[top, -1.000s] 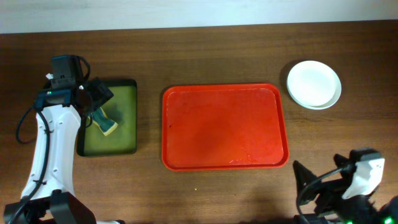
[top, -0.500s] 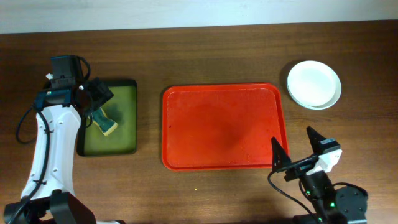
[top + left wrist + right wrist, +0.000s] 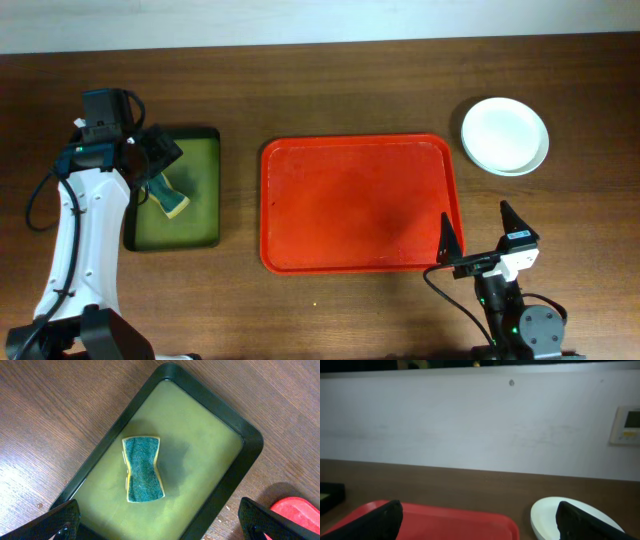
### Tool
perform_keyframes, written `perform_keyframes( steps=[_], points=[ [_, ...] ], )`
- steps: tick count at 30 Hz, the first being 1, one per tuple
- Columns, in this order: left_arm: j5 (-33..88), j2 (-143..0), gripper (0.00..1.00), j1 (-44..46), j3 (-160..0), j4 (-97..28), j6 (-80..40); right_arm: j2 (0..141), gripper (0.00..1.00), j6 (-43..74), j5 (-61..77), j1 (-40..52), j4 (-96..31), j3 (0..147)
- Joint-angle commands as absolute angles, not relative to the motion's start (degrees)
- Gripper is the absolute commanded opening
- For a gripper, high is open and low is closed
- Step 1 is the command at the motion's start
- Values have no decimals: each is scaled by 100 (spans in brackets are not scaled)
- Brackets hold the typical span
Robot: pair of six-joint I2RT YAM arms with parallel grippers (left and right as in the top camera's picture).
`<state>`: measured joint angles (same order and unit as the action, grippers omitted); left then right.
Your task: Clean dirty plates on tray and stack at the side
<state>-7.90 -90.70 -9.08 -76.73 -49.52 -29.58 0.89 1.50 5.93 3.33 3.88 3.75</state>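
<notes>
Though hard to count from above, looks like a stack of plates (image 3: 505,135), white on top, lying on the wooden table (image 3: 300,80) ahead of the right gripper (image 3: 474,212), nearer its right finger. Sits off the red tray (image 3: 362,204), with that tray's near corner by the left finger. Spread wide at the right fingers, holding nothing. Same at the left gripper (image 3: 165,521): splayed apart, gripping nothing, with a blue-green sponge (image 3: 143,469) ahead and between the fingers on an olive tray (image 3: 200,450).

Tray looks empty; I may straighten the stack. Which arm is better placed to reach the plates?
Right. The right gripper, open, is on the plates' side of the red tray; the left gripper hovers over the sponge, beyond it.
</notes>
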Motion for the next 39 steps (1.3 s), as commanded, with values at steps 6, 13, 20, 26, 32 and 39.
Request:
perform_keyframes(
  steps=[6, 13, 20, 26, 32, 39],
  points=[
    [-770, -9041, 99, -917, -7741, -4941, -2904, 19, 99, -161, 377, 384, 593, 32],
    [-770, -9041, 99, -917, -7741, -4939, -2902, 19, 99, -276, 401, 384, -156, 32],
    [-770, -9039, 99, -917, -7741, -4941, -2904, 40, 99, -276, 381, 379, -414, 32],
    [-770, -9039, 99, -917, -7741, -4941, -2902, 40, 99, -276, 381, 379, -414, 32],
    [-770, -9039, 99, -917, -7741, -4941, -2904, 40, 99, -276, 381, 379, -414, 32],
    [-770, -9041, 99, -917, -7741, -4941, -2902, 40, 99, -276, 381, 379, -414, 32]
  ],
)
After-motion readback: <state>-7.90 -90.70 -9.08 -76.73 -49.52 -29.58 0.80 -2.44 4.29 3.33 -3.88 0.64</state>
